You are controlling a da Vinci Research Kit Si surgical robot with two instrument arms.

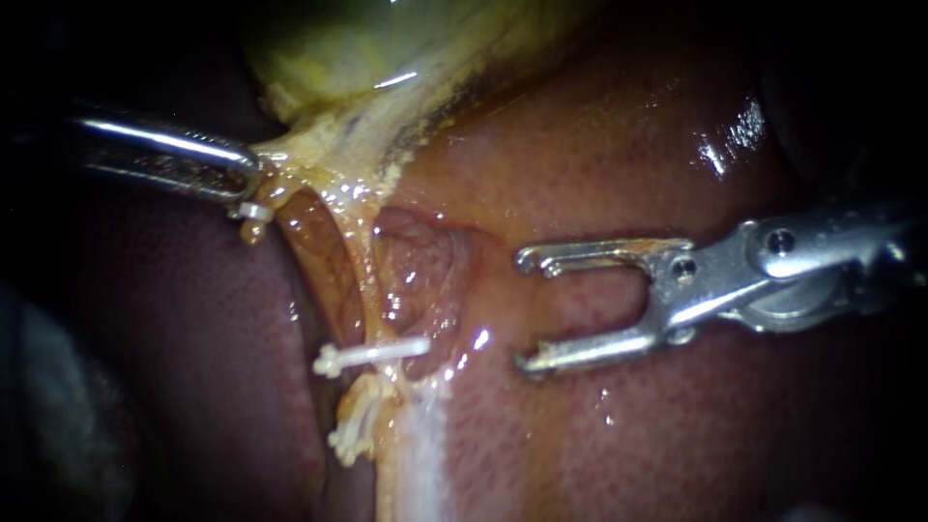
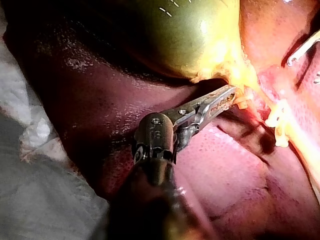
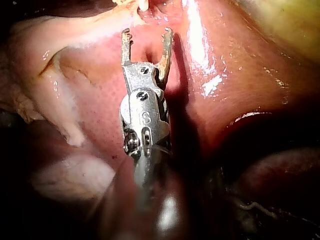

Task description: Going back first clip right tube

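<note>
The yellow-green gallbladder [image 1: 329,48] lies at the top, and two pale tubes run down from its neck over the liver [image 1: 619,174]. A white clip [image 1: 372,353] sits across the right tube [image 1: 360,280], low down. My right instrument [image 1: 522,309] stands to the right of that clip, apart from the tube, jaws open and empty; in the right wrist view the right instrument [image 3: 146,32] shows the same gap. My left instrument [image 1: 246,179] is shut on the yellowish tissue at the gallbladder's neck, as the left wrist view confirms for the left instrument [image 2: 227,97].
A small white piece [image 1: 253,211] hangs just under the left instrument's tip. More pale clips lie below the clip. A raw pink hollow [image 1: 425,271] opens between the right tube and my right instrument. White gauze [image 2: 30,165] lies beside the liver.
</note>
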